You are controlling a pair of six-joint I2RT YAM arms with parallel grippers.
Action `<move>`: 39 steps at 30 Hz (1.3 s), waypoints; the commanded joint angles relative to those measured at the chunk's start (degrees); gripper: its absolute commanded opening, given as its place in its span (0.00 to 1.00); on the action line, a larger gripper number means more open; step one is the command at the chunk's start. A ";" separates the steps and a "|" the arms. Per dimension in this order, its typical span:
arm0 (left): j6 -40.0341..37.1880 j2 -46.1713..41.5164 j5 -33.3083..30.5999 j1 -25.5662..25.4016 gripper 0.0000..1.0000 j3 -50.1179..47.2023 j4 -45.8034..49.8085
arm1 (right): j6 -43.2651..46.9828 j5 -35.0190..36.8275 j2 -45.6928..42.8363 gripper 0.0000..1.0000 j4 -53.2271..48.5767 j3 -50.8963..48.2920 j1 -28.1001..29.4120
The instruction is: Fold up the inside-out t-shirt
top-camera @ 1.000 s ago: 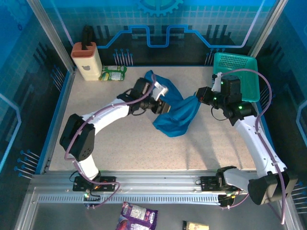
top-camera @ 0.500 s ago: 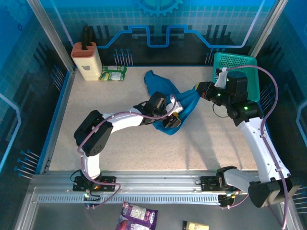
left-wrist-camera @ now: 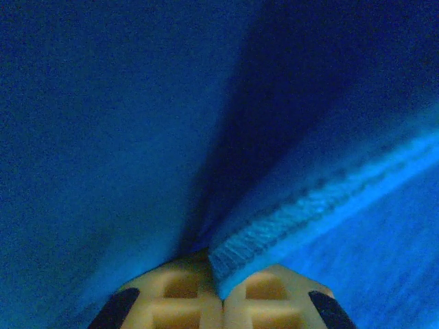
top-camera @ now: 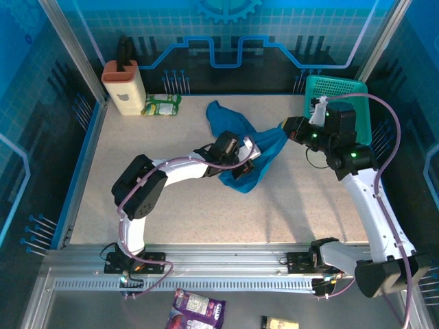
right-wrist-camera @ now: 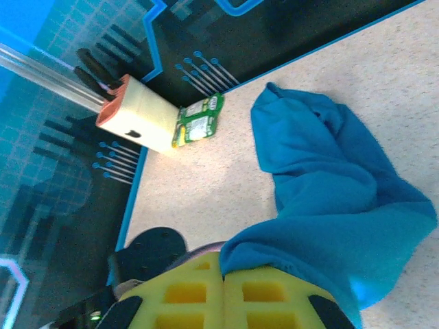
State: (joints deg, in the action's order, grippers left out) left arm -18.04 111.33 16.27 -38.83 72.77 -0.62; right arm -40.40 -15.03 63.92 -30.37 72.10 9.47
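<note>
Toward the back of the table, the inside-out t-shirt (top-camera: pixel 230 125) stretches bunched between both arms. The left gripper (top-camera: pixel 248 159) is clamped tight on a stitched hem. The right gripper (top-camera: pixel 283 130) is pinched closed on another fold near the teal basket (top-camera: pixel 357 92).

Desk (top-camera: pixel 171 212): beige speckled top, blue edging on the left and far sides.
Far-left corner: upright beige block (top-camera: pixel 123 88), with a green packet (top-camera: pixel 162 105) lying flat just beside it on its right.
Far-right corner: teal mesh basket (top-camera: pixel 336 89).
Far middle: blue t-shirt (top-camera: pixel 230 123), crumpled, one end resting on the desk.
</note>
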 commanded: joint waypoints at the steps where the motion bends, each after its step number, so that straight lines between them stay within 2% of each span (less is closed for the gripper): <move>1: -2.73 -7.18 -1.17 2.09 0.00 1.94 7.94 | 3.93 5.24 1.23 0.00 -0.88 0.32 -2.15; 8: -3.00 -19.49 -3.35 6.31 0.00 4.10 24.26 | 7.25 5.28 12.20 0.00 1.80 1.84 -6.86; 13: 1.21 -27.43 0.55 10.92 0.00 4.90 36.87 | 10.52 2.80 23.69 0.00 1.01 9.59 -7.29; 18: 12.40 -31.76 5.56 14.11 0.00 2.84 37.61 | 12.93 -1.14 32.49 0.00 -2.52 14.62 -6.78; 20: 17.07 -32.09 7.44 14.20 0.00 2.05 35.96 | 14.08 -1.55 33.94 0.04 -5.16 15.27 -6.20; 24: 23.96 -31.52 9.59 14.31 0.00 0.62 30.95 | 14.85 1.55 29.06 0.21 -5.31 10.06 -4.51; 26: 24.82 -29.80 9.91 14.40 0.00 1.78 31.34 | 15.36 1.62 26.06 0.33 -6.35 7.56 -4.10; 28: 24.82 -27.83 10.24 14.40 0.00 3.98 32.70 | 16.56 2.00 22.18 0.37 -8.06 5.33 -3.08; 32: 24.62 -25.51 11.19 14.40 0.00 7.39 34.00 | 20.39 0.72 13.25 0.36 -4.80 -2.89 2.24; 35: 24.20 -24.38 11.66 14.40 0.00 9.73 35.25 | 24.64 -0.94 6.51 0.27 6.87 -13.32 10.62; 37: 23.72 -23.96 12.13 14.44 0.00 11.17 36.12 | 27.33 1.95 3.94 0.21 15.91 -20.44 17.14; 39: 23.28 -23.93 12.58 14.46 0.00 12.30 37.24 | 28.59 4.54 4.20 0.14 23.50 -25.99 21.32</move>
State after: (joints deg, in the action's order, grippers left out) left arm 5.04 87.39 26.00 -24.80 81.91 33.93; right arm -16.49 -13.54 67.26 -19.81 52.38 26.70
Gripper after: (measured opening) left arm 0.051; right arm 0.156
